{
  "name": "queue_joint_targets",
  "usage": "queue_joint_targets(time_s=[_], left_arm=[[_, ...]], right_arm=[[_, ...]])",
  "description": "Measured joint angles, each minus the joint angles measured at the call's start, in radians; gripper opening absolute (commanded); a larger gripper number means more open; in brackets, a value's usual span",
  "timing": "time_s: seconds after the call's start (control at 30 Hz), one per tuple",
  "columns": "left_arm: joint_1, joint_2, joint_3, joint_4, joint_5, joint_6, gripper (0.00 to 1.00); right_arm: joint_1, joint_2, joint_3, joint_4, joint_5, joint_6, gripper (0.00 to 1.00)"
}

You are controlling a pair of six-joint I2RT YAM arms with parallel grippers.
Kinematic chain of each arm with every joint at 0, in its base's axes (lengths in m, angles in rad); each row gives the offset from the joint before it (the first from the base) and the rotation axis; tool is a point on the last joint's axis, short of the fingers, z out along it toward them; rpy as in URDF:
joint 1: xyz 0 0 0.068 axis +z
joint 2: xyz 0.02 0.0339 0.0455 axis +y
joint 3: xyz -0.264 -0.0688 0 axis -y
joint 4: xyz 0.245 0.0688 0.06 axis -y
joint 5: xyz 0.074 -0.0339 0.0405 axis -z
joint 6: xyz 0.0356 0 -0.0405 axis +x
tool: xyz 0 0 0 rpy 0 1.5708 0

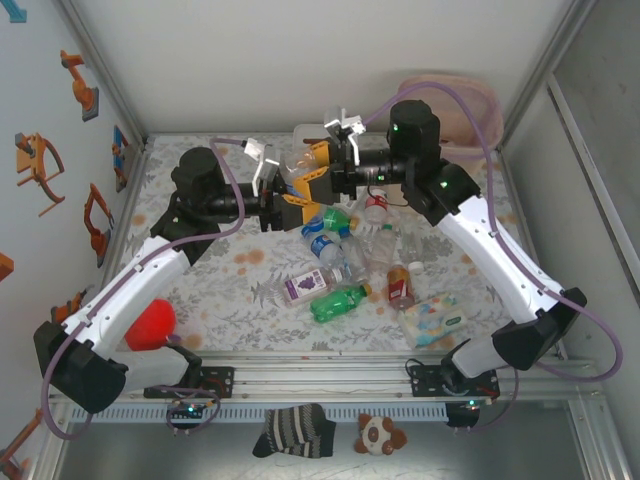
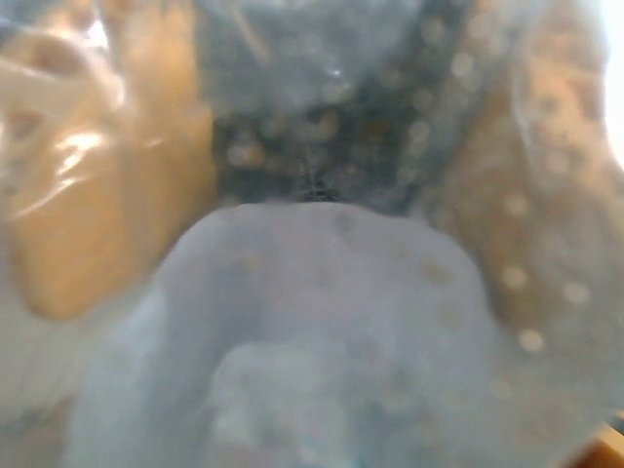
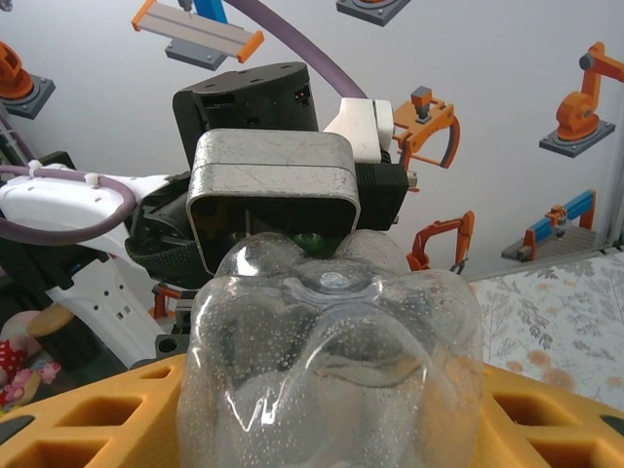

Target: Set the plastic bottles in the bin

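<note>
Right wrist: clear lobed bottle (image 3: 331, 361) w/ droplets pinched in orange right claw (image 3: 333, 400); left claw (image 1: 298, 197) grip unclear.

Bottles heaped mid-table, one aloft, bin in the far corner.
The plastic bottles (image 1: 375, 245) lay in a loose heap at the table's centre. A green bottle (image 1: 338, 303) lay on its side at the heap's 6 o'clock, a purple-labelled bottle (image 1: 303, 288) at 7 and a brown bottle (image 1: 400, 287) at 4. A clear bottle (image 3: 331, 370) hung above the table at 11, its dimpled base beaded with droplets. The bin (image 1: 465, 110), pale pink, stood at 1 o'clock.
</note>
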Motion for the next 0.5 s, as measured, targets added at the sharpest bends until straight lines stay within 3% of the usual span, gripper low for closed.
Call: queue_joint_targets(time_s=[0.23, 0.5], left_arm=[[0.0, -0.015, 0.0, -0.066, -0.037, 0.033, 0.73], [0.001, -0.073, 0.0, -0.185, -0.157, 0.103, 0.75]], right_arm=[[0.001, 0.003, 0.016, -0.027, 0.045, -0.007, 0.53], [-0.015, 0.003, 0.026, -0.066, 0.1, -0.011, 0.54]])
